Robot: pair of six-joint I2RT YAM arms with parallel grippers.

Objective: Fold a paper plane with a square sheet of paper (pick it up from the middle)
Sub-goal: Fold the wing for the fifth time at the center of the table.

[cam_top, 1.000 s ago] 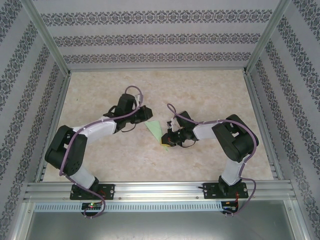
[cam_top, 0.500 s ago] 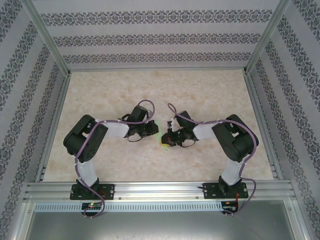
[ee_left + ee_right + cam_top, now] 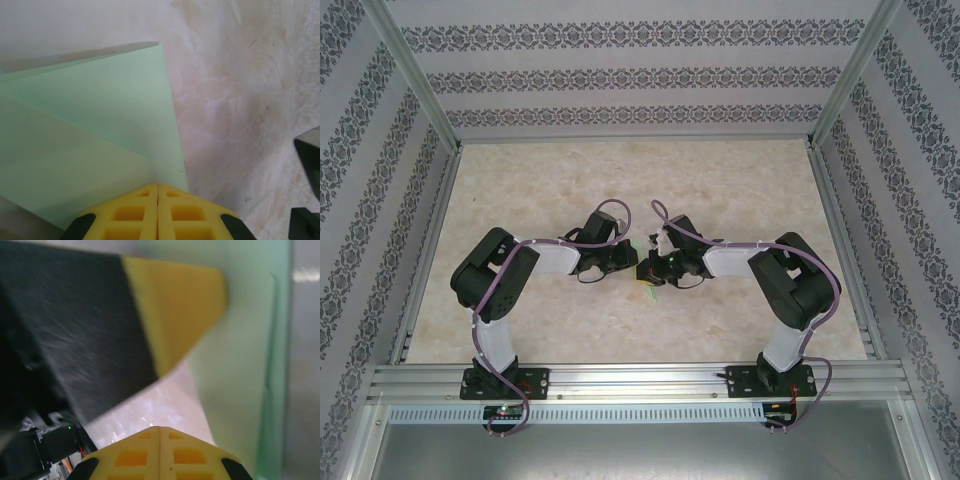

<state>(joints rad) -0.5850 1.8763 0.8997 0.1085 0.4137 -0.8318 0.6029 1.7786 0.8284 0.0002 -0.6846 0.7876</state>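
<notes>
Marble tabletop (image 3: 740,180), left gripper (image 3: 158,185) now pinching folded green paper (image 3: 100,125) (arm swung in), right gripper (image 3: 159,428) closed, nudged closer.

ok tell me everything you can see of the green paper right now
The green paper is a thin, plain pale green sheet, already folded: flat overlapping layers with straight diagonal edges meeting at a sharp corner. It is seen against the marbled table. The shut left fingers meet its edge; the shut right fingers sit beside another part, where a long straight crease shows. Whether either pinches it is unclear.
</notes>
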